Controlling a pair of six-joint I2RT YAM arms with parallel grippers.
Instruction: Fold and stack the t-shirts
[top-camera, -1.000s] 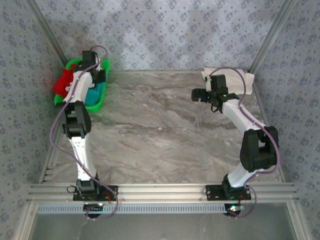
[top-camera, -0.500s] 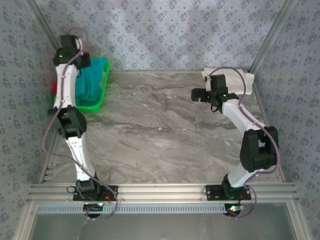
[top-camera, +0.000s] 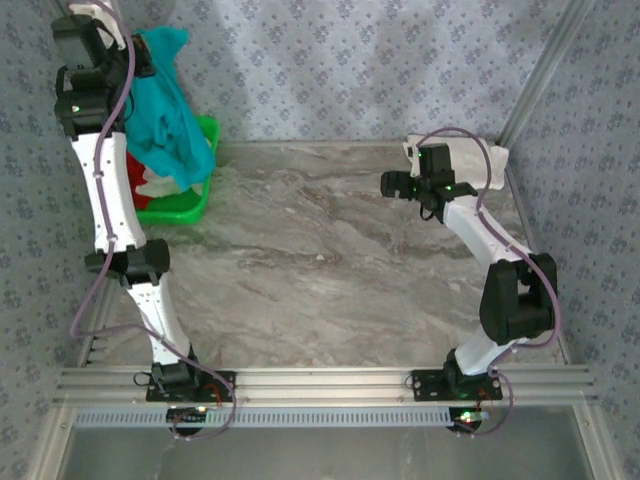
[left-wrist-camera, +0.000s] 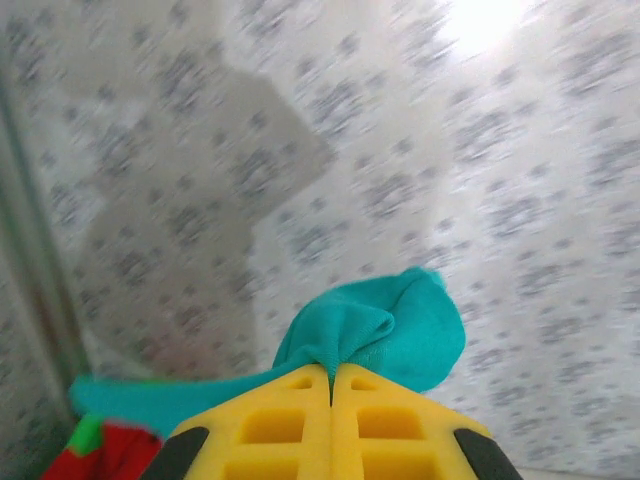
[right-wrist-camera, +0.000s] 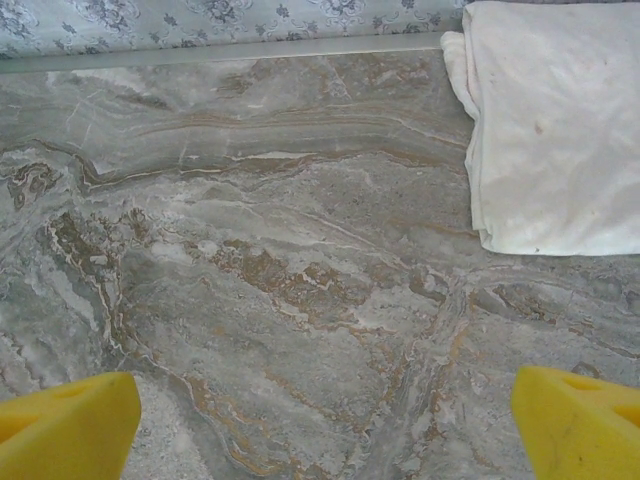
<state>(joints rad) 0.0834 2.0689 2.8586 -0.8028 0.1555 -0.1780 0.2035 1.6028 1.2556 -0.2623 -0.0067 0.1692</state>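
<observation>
Basket below teal t-shirt pinched in left gripper; right gripper agape, empty, near white t-shirt.

Soft, matt teal cloth t-shirt

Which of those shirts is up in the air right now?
The teal cloth t-shirt: it dangles from the shut left claw above the green plastic basket. The white cloth shirt lies folded on the table.
</observation>
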